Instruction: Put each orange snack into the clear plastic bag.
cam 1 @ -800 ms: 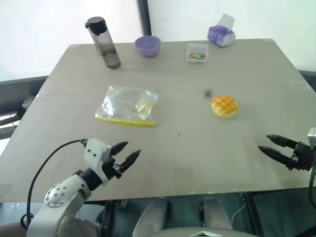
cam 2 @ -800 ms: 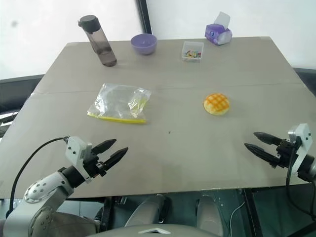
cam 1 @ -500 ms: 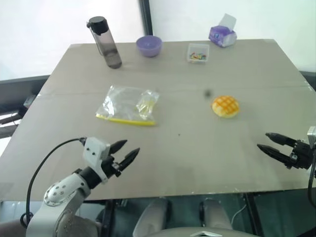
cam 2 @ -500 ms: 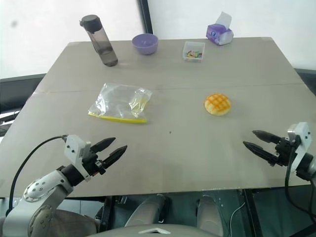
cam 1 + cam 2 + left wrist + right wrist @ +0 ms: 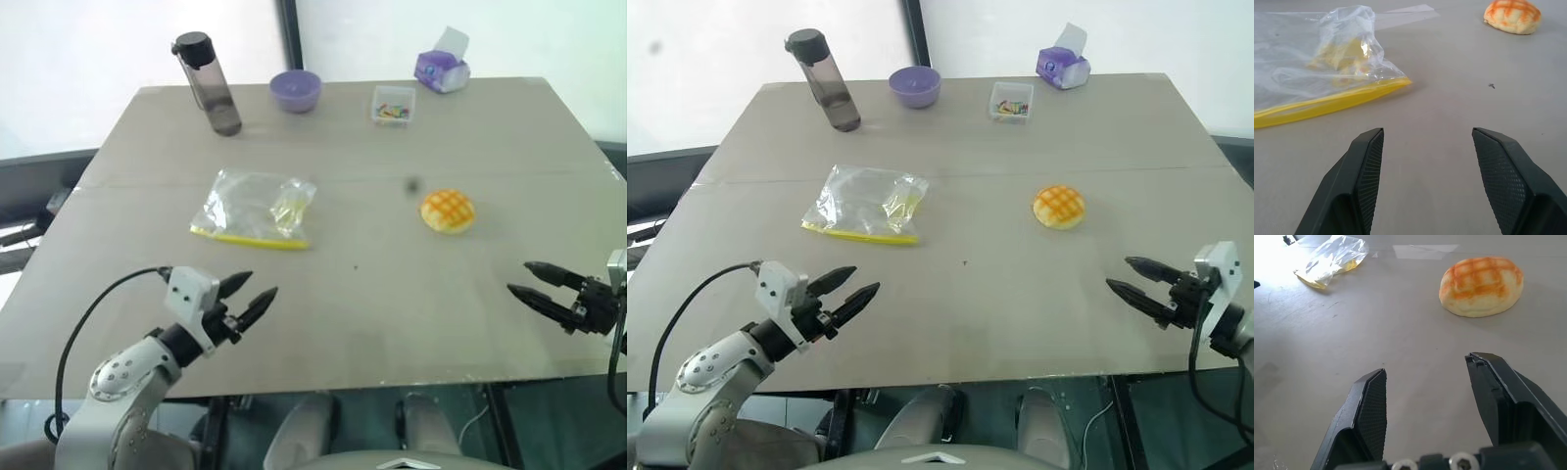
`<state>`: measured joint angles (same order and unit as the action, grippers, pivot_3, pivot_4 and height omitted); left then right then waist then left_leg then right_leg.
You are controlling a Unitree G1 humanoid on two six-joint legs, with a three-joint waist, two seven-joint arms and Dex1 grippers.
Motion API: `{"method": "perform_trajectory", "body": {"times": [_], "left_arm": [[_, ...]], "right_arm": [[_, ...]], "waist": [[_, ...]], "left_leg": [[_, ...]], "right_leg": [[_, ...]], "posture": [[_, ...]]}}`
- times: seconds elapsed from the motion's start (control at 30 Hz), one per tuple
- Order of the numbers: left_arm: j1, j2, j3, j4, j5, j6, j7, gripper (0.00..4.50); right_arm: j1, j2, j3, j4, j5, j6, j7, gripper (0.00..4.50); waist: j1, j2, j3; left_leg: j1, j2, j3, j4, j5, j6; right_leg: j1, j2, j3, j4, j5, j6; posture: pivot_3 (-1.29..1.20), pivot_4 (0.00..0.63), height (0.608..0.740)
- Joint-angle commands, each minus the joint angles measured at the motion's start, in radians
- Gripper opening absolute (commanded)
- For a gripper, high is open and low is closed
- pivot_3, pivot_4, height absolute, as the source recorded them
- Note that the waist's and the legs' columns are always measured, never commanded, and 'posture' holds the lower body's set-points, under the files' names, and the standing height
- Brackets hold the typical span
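Right wrist view puts my right gripper (image 5: 1425, 382) low over the counter (image 5: 1019, 176) with its jaws apart and nothing between them, the orange snack (image 5: 1482, 285) lying just ahead, untouched. My left gripper (image 5: 1425, 142) is likewise spread and empty, near the yellow-edged side of the clear plastic bag (image 5: 1312, 63), which lies flat on the counter well apart from the snack. I judge nothing is done yet: the snack has to be picked up and put in the bag
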<state>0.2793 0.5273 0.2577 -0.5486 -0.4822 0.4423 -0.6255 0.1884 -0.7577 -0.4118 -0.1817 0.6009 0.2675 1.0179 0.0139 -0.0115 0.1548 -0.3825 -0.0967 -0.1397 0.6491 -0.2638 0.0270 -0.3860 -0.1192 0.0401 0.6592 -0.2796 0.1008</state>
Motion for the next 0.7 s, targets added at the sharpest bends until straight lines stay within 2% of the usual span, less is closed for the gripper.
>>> {"method": "perform_trajectory", "body": {"times": [0.03, 0.2, 0.3, 0.43, 0.53, 0.67, 0.7], "left_arm": [[-0.025, 0.015, -0.01, 0.011, 0.016, -0.023, -0.005, 3.02], [-0.111, 0.039, 0.001, 0.084, 0.003, 0.0, -0.015, 3.02], [-0.192, 0.067, 0.067, 0.154, -0.163, 0.114, -0.073, 3.02], [-0.281, 0.116, 0.095, 0.299, -0.146, 0.085, -0.118, 3.02], [-0.475, 0.2, 0.092, 0.639, -0.098, 0.071, -0.176, 3.02], [-0.719, 0.237, 0.074, 0.967, -0.07, 0.049, -0.25, 3.02], [-0.804, 0.247, 0.059, 1.1, -0.031, 0.016, -0.25, 3.02]], "right_arm": [[0.006, 0.011, -0.017, -0.076, 0.014, -0.007, -0.012, 2.86], [-0.021, 0.023, 0.031, -0.217, 0.057, 0.041, -0.04, 2.86], [-0.065, 0.036, 0.065, -0.288, 0.084, 0.077, -0.079, 2.86], [-0.1, 0.04, 0.098, -0.335, 0.098, 0.107, -0.106, 2.86], [-0.125, 0.049, 0.138, -0.358, 0.099, 0.112, -0.113, 2.86], [-0.141, 0.056, 0.159, -0.339, 0.071, 0.092, -0.112, 2.86], [-0.142, 0.055, 0.157, -0.329, 0.064, 0.084, -0.107, 2.86]], "waist": [[0.0, 0.0, 0.0], [-0.001, 0.0, 0.0], [-0.002, 0.0, 0.0], [-0.001, 0.0, 0.001], [0.002, -0.001, 0.001], [-0.001, -0.004, 0.003], [0.002, -0.006, 0.004]], "left_leg": [[0.0, 0.0, 0.0, 0.0, 0.0, 0.0], [0.0, 0.0, -0.001, 0.0, 0.0, 0.0], [0.0, 0.0, -0.001, 0.0, 0.0, 0.0], [-0.001, 0.0, -0.003, 0.0, 0.0, 0.0], [0.0, -0.001, -0.004, 0.0, 0.001, -0.002], [-0.002, -0.002, -0.006, 0.0, 0.001, -0.002], [-0.003, -0.002, -0.008, 0.001, 0.003, -0.004]], "right_leg": [[0.0, 0.0, 0.0, 0.0, 0.0, 0.0], [0.0, 0.0, -0.001, 0.0, 0.0, 0.0], [0.0, 0.001, -0.001, 0.001, 0.0, 0.0], [-0.001, 0.001, -0.003, 0.0, 0.0, 0.0], [-0.001, 0.001, -0.004, 0.0, 0.0, 0.0], [-0.001, -0.001, -0.007, 0.0, 0.0, 0.0], [-0.001, -0.001, -0.009, 0.0, 0.0, 0.0]], "posture": [[0.0, 0.15, 0.74], [0.0, 0.15, 0.74], [0.0, 0.15, 0.74], [0.0, 0.15, 0.74], [0.0, 0.15, 0.74], [0.0, 0.15, 0.74], [0.0, 0.15, 0.74]]}}
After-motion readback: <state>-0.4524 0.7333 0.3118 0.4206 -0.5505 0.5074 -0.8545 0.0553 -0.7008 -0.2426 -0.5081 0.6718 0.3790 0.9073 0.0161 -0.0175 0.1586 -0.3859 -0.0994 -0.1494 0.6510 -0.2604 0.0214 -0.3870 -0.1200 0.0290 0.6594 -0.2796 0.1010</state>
